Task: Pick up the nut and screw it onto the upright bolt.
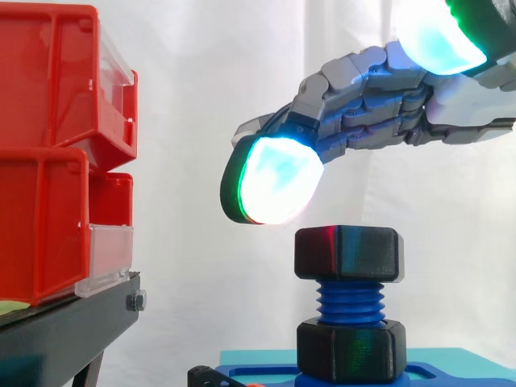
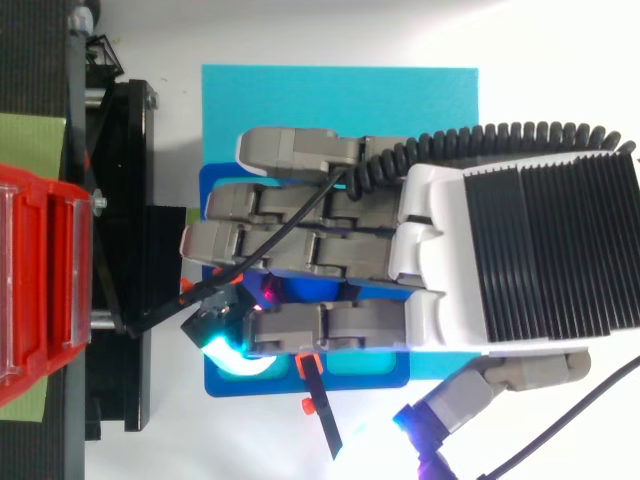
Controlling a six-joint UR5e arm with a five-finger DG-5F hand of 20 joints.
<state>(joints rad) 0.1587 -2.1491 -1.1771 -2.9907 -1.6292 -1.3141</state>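
The hand (image 1: 367, 101) hovers with fingers loosely extended, holding nothing, just above the black nut (image 1: 348, 252), which sits atop the blue bolt (image 1: 351, 302) at lower centre. It looks like rigid, light plastic, probably slick, so opposite hex flats seem the surest grip.

Open air lies between the red bins (image 1: 56, 153) on their stand (image 1: 72, 322) at left and the bolt (image 1: 349, 302). Right of the bolt is clear too. Above, the hand (image 1: 367, 105) hangs over the nut (image 1: 348, 252), leaving a narrow gap.
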